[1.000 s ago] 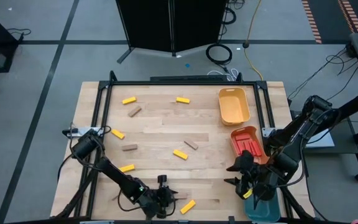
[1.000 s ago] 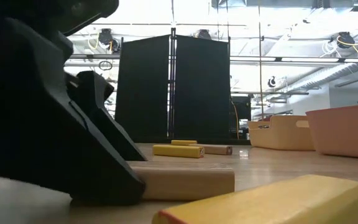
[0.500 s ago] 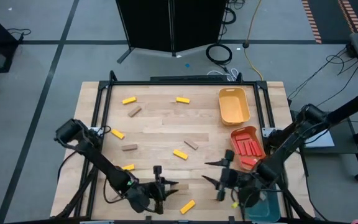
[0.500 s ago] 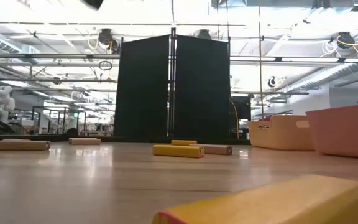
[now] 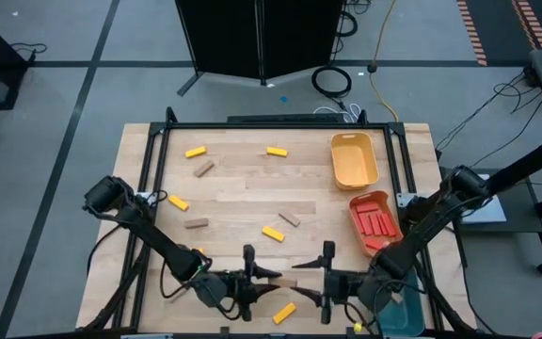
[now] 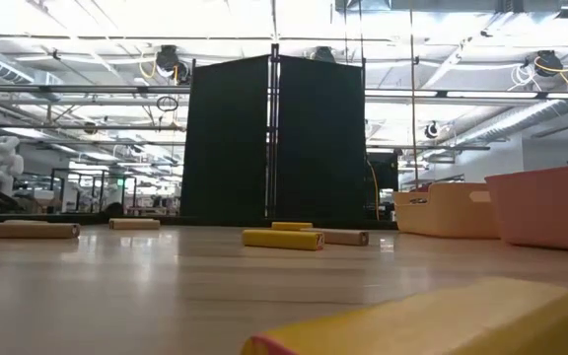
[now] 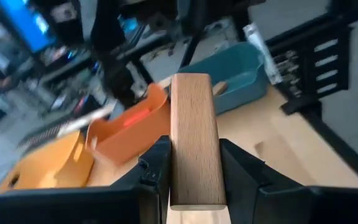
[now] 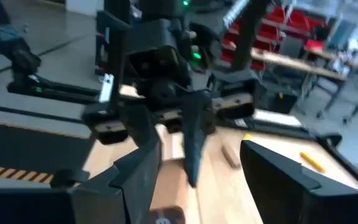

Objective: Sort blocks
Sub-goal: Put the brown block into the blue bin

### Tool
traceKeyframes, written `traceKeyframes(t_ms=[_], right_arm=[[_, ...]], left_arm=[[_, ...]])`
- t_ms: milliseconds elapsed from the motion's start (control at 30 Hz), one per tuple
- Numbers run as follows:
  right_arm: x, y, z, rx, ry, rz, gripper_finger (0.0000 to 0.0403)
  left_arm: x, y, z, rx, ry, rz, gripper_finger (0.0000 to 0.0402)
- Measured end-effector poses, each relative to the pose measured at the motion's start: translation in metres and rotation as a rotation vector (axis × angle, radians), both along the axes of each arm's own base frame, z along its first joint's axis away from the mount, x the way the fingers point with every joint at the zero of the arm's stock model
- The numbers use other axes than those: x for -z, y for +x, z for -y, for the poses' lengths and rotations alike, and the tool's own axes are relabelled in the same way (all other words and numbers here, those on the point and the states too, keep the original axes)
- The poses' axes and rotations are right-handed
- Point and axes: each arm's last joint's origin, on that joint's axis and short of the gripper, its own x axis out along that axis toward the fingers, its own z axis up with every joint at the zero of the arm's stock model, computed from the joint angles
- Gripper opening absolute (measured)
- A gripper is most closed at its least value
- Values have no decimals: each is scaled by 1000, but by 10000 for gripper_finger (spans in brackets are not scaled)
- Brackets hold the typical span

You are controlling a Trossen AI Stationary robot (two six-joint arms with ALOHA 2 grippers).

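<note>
Both arms reach high over the near part of the bench [image 5: 233,188], grippers facing each other. The left gripper [image 5: 263,280] points toward the right arm and is clamped on a tan-brown block [image 7: 193,137], which stands between its fingers and juts forward past the tips in the left wrist view. The right gripper [image 5: 310,279] sits directly opposite, just beside the left one, with its fingers spread wide; the right wrist view shows the left gripper head-on in the gap between the right fingers [image 8: 135,171]. A yellow block [image 5: 283,312] lies on the bench below the two grippers, toward the near edge; in the low view it fills the foreground [image 6: 422,320]. Beyond the left gripper, the left wrist view shows the teal tray [image 7: 235,78], the orange-red tray [image 7: 126,127] and the yellow tray [image 7: 42,165]. The orange-red tray [image 5: 373,222] holds red blocks [image 5: 376,223] and lies off to the right arm's side, with the yellow tray [image 5: 353,159] farther away. Other yellow and tan blocks are scattered across the bench, well away from both grippers, e.g. a yellow one [image 5: 272,234] and a tan one [image 5: 289,219] mid-bench.
</note>
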Motion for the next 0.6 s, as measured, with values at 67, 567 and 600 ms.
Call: traceKeyframes(t_ms=[67, 567, 600], right_arm=[[2, -1, -9, -13, -38, 33, 219], [-4, 8, -8, -28, -121, 132, 215], [-5, 11, -6, -31, -125, 140, 215]], left_arm=[[0, 3, -4, 3, 45, 0, 98], [-6, -22, -41, 145, -89, 161, 98], [-6, -21, -42, 140, -93, 164, 98]])
